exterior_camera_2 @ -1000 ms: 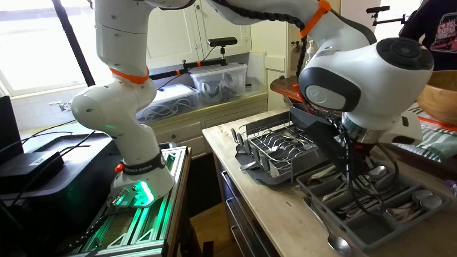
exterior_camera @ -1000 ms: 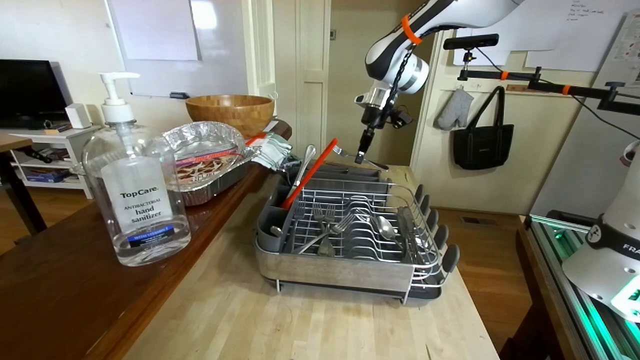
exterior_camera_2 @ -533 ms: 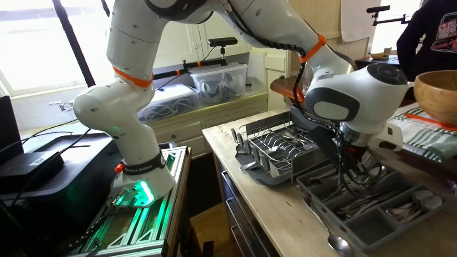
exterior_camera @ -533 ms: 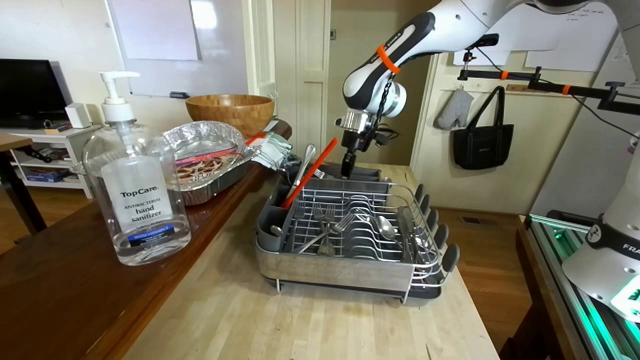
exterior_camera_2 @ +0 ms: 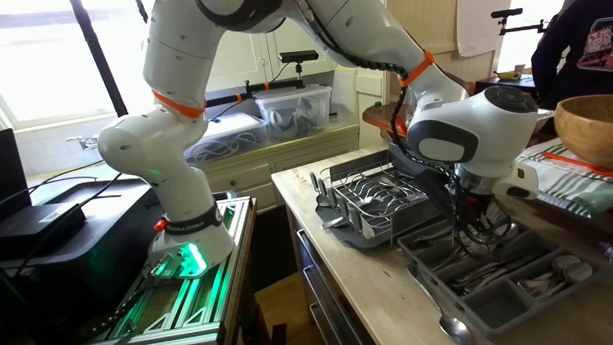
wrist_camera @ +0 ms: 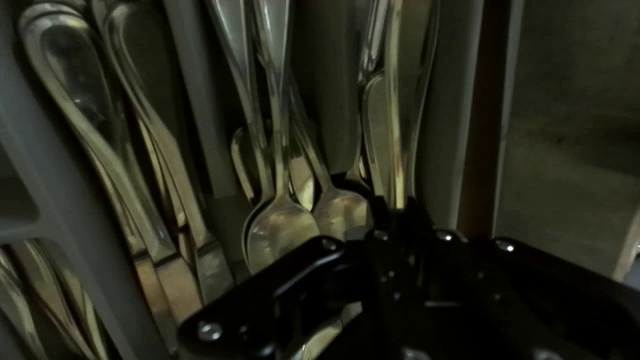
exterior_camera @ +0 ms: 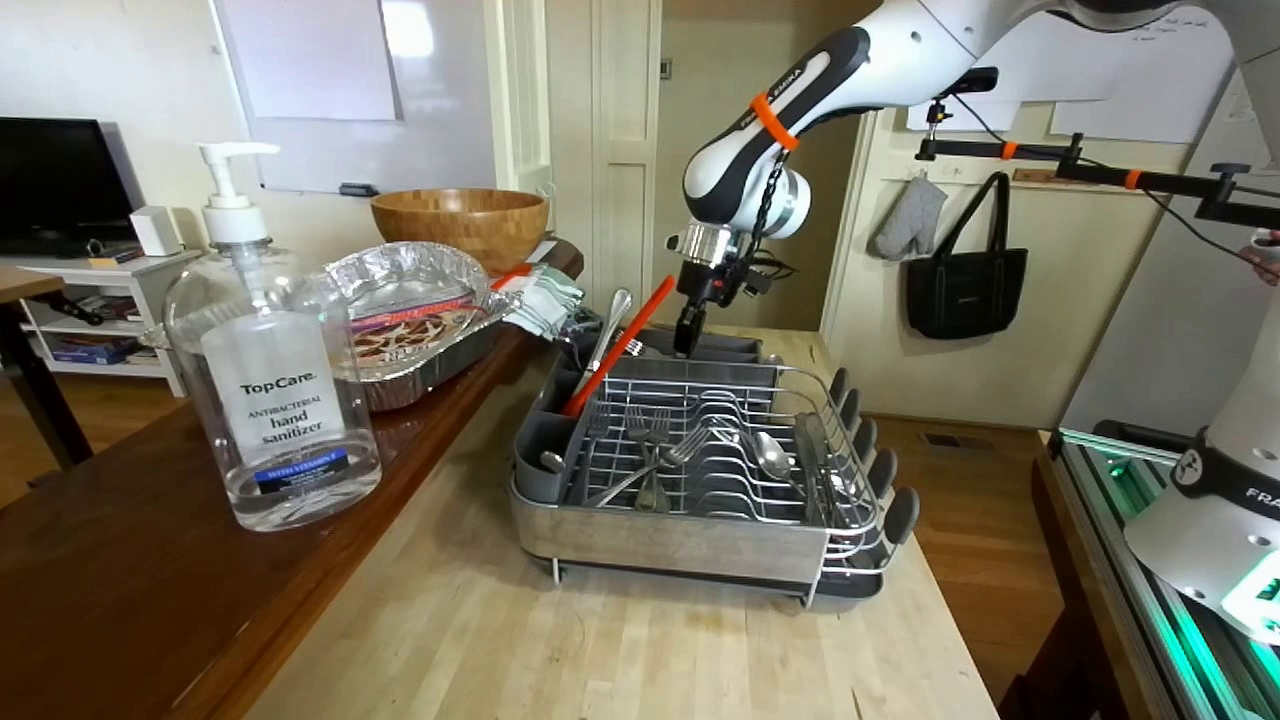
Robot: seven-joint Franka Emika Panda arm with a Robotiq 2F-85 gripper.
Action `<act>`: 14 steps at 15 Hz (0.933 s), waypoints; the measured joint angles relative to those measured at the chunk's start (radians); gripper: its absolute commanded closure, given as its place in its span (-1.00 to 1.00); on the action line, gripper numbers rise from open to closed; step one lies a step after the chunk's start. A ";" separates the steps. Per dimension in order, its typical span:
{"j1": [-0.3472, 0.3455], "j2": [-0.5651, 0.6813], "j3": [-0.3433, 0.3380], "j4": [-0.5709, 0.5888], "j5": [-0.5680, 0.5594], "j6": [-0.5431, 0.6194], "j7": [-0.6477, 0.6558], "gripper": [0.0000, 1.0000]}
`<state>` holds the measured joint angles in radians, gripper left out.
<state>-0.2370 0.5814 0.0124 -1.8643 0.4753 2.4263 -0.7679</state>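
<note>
My gripper (exterior_camera: 686,344) is low over the grey cutlery tray (exterior_camera_2: 498,306), behind the dish rack in an exterior view. It is shut on a fork (exterior_camera: 630,345), whose tines stick out to one side. The tines also show beside the gripper in an exterior view (exterior_camera_2: 493,211). In the wrist view the fingertips (wrist_camera: 398,204) are almost together around a thin metal edge (wrist_camera: 398,165). Spoons (wrist_camera: 285,225) lie just left of the fingertips in a tray compartment. Knives (wrist_camera: 172,280) lie in the compartment further left. Whether the fork touches the tray is hidden.
A dish rack (exterior_camera: 680,540) with cutlery and an upright red utensil (exterior_camera: 620,345) stands beside the tray. A large spoon (exterior_camera_2: 455,328) lies on the table by the tray. A sanitizer bottle (exterior_camera: 285,400), foil pan (exterior_camera: 425,375) and wooden bowl (exterior_camera_2: 586,120) stand on the raised counter.
The gripper has come down toward the cutlery tray and moved left in an exterior view, carrying the fork with it. In the last half second it has shifted only slightly.
</note>
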 measured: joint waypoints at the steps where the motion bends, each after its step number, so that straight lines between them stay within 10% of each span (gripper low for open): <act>1: 0.000 0.000 0.005 -0.004 -0.004 0.016 0.000 0.95; 9: 0.007 0.001 0.049 -0.053 -0.076 0.065 0.004 0.95; 11: 0.007 0.001 0.052 -0.056 -0.086 0.069 0.004 0.27; 14: 0.006 0.001 0.052 -0.056 -0.099 0.080 0.006 -0.14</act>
<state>-0.2309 0.5825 0.0647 -1.9201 0.3763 2.5066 -0.7619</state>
